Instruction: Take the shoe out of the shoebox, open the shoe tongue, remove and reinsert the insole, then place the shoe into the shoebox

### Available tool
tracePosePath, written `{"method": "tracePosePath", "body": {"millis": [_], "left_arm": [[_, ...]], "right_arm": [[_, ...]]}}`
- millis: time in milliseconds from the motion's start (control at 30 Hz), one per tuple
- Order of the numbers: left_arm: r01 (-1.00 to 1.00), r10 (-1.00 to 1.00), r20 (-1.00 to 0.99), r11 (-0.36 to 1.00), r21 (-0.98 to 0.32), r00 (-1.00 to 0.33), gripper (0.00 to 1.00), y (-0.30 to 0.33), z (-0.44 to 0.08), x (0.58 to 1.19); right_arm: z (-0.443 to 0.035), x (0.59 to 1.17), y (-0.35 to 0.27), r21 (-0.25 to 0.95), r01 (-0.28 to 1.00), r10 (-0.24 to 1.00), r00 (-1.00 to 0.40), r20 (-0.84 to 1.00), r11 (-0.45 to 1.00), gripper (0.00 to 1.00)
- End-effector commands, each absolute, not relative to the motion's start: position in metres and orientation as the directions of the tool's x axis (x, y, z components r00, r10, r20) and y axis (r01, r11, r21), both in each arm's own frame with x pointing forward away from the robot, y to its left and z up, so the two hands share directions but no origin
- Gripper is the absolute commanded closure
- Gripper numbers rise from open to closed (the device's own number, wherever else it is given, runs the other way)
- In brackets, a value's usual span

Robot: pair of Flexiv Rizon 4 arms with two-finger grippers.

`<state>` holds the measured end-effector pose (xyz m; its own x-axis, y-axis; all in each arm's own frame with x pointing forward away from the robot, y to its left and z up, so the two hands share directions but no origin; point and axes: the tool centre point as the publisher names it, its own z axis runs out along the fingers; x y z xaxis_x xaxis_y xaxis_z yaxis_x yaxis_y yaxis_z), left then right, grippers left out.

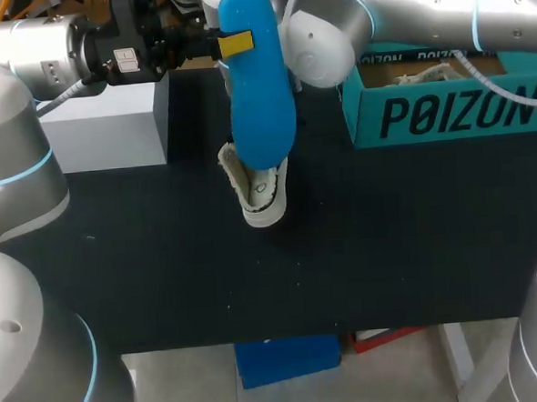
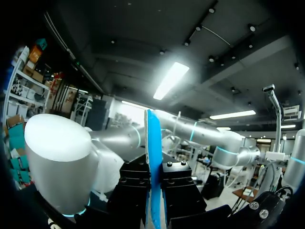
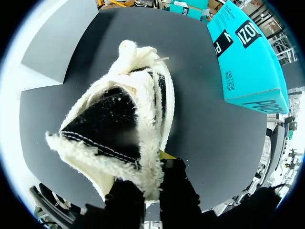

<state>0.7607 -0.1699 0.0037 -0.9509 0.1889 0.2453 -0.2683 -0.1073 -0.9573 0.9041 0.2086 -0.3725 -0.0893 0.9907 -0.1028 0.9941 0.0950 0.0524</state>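
head view, left jaws clamp raised insole [image 1: 259, 83], right jaws grip shoe [image 1: 264, 199] collar

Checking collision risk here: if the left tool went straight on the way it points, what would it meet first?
Probably the right arm: the left tool, shut on the blue insole, points at that arm's rounded joint beyond the insole, though depth is unclear.

The space ahead of the right gripper [image 3: 152, 188] is filled by the held shoe [image 3: 124, 124]. Open black mat [image 3: 209, 129] is left beyond, bounded by the teal shoebox [image 3: 248, 57] and white box [image 3: 52, 40]. The shoe's mouth is overhung by the blue insole [image 1: 258, 101], clamped in the left gripper [image 1: 232, 45].
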Motion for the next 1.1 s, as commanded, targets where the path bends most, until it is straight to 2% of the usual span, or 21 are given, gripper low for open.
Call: {"method": "tracePosePath", "body": {"millis": [33, 633, 667, 700, 733, 1100], "left_arm": [[-0.268, 0.184, 0.245, -0.108, -0.957, -0.952, 1.0, -0.171, 0.003, 0.76], [-0.268, 0.184, 0.245, -0.108, -0.957, -0.952, 1.0, -0.171, 0.003, 0.76], [-0.268, 0.184, 0.245, -0.108, -0.957, -0.952, 1.0, -0.171, 0.003, 0.76], [-0.268, 0.184, 0.245, -0.108, -0.957, -0.952, 1.0, -0.171, 0.003, 0.76], [-0.268, 0.184, 0.245, -0.108, -0.957, -0.952, 1.0, -0.171, 0.003, 0.76], [-0.268, 0.184, 0.245, -0.108, -0.957, -0.952, 1.0, -0.171, 0.003, 0.76]], "right_arm": [[-0.377, 0.9, 0.206, 0.065, 0.995, 0.993, -0.074, -0.095, 0.08, 1.0], [-0.403, 0.886, 0.204, 0.113, 0.99, 0.992, -0.075, -0.098, 0.086, 1.0], [-0.404, 0.886, 0.203, 0.118, 0.988, 0.991, -0.084, -0.102, 0.096, 0.86], [-0.404, 0.885, 0.202, 0.121, 0.987, 0.99, -0.088, -0.106, 0.1, 0.56], [-0.405, 0.884, 0.202, 0.122, 0.987, 0.99, -0.089, -0.108, 0.102, 0.0], [-0.371, 0.877, 0.181, 0.123, 0.989, 0.997, -0.08, -0.016, 0.082, 0.0]]}}
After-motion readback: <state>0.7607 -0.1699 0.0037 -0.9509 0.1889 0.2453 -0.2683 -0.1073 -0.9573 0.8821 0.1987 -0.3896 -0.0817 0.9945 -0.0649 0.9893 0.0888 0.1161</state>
